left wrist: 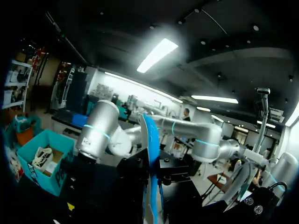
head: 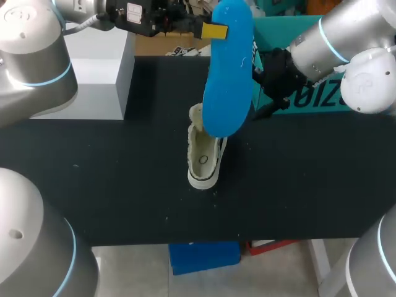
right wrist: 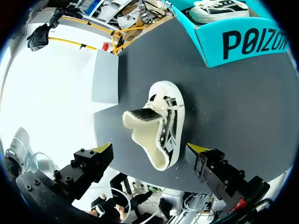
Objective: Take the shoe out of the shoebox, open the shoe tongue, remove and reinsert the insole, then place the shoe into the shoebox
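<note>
Shoe [head: 204, 158] whereabouts, anyone? And who's got the insole?

Reply: shoe's out of the box, sitting on its sole around the middle of the bench [head: 111, 185]. Tongue's pulled right open, so you can see down into the cream lining. The blue insole [head: 228, 68] is out and up in the air, and from the head view it covers the far end of the shoe. The left claw [head: 213, 31] has it pinched near its upper end. In the left wrist view the insole runs edge-on straight between that claw's fingers.

OP: ok, and the other arm?

Reply: right claw [right wrist: 150, 149] is spread wide with nothing in it. Its wrist view looks down on the shoe, which sits in the gap between the two yellow tips, and neither tip touches it. In the head view that claw's just to the right of the insole, mostly in plain view. The teal shoebox [head: 297, 37] is at the bench's far right corner, open. The right wrist view shows a second shoe [right wrist: 219, 10], black and white, lying inside it. There's also a grey block [head: 102, 80] at the far left of the bench, well apart from the shoe.
</note>
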Tool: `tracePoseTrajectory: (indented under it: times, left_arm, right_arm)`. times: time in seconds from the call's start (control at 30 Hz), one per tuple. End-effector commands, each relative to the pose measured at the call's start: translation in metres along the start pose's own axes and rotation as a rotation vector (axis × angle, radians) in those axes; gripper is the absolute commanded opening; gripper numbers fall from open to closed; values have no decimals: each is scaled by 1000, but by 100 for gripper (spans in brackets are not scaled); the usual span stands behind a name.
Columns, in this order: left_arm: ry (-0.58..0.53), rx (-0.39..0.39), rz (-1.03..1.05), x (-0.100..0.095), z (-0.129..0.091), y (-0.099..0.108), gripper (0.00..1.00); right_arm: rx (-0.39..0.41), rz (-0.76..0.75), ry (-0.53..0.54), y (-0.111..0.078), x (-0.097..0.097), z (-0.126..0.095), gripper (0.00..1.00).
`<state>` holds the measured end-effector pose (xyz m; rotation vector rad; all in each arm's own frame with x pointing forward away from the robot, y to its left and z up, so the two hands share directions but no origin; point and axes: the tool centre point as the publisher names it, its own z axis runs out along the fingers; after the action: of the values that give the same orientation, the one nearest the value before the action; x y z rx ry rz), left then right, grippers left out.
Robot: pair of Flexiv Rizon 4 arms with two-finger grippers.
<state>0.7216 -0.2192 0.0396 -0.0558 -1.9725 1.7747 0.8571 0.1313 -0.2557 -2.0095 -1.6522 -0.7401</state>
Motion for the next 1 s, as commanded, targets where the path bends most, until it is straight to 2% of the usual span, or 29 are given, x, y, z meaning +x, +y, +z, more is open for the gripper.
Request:
tracePoseTrajectory:
  times: [0.03, 0.43, 0.77, 1.0]
  left_arm:
    - [-3, 0, 0, 0, 1, 0, 0]
    - [-3, 0, 0, 0, 1, 0, 0]
    - [-3, 0, 0, 0, 1, 0, 0]
    - [-3, 0, 0, 0, 1, 0, 0]
  right_arm:
    - [8, -2, 236, 3, -5, -4, 100]
    - [-45, -4, 431, -2, 1, -14, 100]
    - [12, -59, 554, -8, 11, -15, 100]
    - [13, -91, 554, -10, 17, -14, 100]
